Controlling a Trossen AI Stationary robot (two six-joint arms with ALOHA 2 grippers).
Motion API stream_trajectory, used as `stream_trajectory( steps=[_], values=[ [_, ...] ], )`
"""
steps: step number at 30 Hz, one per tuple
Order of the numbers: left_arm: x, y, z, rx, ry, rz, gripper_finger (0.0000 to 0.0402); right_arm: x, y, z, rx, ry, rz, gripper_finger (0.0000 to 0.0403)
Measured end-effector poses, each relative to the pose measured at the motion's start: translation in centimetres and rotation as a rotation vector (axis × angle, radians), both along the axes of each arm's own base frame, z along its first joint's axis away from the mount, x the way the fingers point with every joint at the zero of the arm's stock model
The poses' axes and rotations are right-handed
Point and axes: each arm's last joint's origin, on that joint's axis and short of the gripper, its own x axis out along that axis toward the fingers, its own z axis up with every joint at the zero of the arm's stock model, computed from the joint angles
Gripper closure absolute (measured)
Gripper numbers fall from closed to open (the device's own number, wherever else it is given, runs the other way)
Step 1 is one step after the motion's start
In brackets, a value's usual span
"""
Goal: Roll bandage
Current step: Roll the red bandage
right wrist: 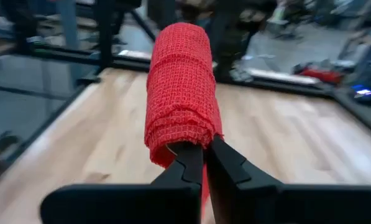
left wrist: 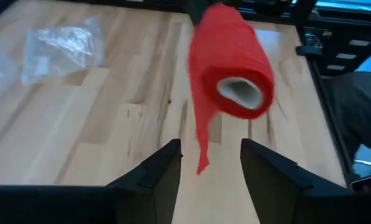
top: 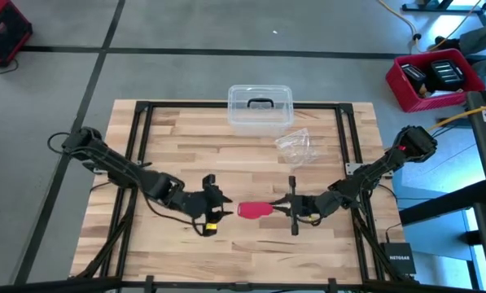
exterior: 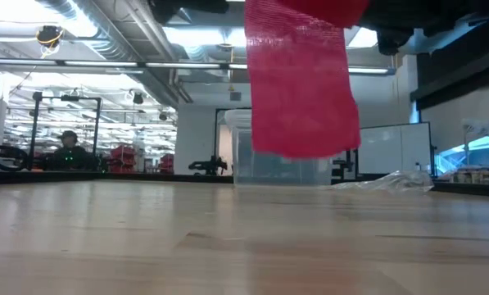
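Your right hand (right wrist: 204,163) is clamped on the bandage (right wrist: 181,87), mostly rolled and held above the tabletop (top: 243,252) near its middle. Your left hand (left wrist: 210,163) stands open just beside it. One loose tail hangs; wind it in next.

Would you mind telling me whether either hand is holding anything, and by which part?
The right hand holds the red bandage roll by one end, pinched shut; the left hand is open, holding nothing.

Room beyond the wooden table (top: 186,146)
Grey concrete floor (top: 186,32); red crate (top: 434,79); ceiling strip lights (exterior: 228,64); exposed duct (exterior: 88,24); seated person (exterior: 68,147).
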Motion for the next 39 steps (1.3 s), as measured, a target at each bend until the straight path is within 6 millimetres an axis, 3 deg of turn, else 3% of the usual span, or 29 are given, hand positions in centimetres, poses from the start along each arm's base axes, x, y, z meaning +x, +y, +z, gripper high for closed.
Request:
stream_trajectory(
  steps=[6,11,24,39],
  values=[
    [-0.5,-1.3,2.0,0.055,-0.141,0.010,0.0243,0.0,0.4,0.0,0.035,0.014,0.135,0.0396],
    [0.9,-2.3,0.5,0.101,-0.151,-0.035,0.0243,0.0,0.5,0.1,0.044,0.009,0.162,0.0395],
    [1.6,-3.5,-0.7,0.133,-0.161,-0.041,0.0243,0.0,0.5,0.1,0.050,0.006,0.158,0.0395],
    [1.7,-3.4,-0.4,0.088,-0.202,-0.002,0.0243,0.0,0.4,0.0,0.058,0.014,0.120,0.0390]
  ],
)
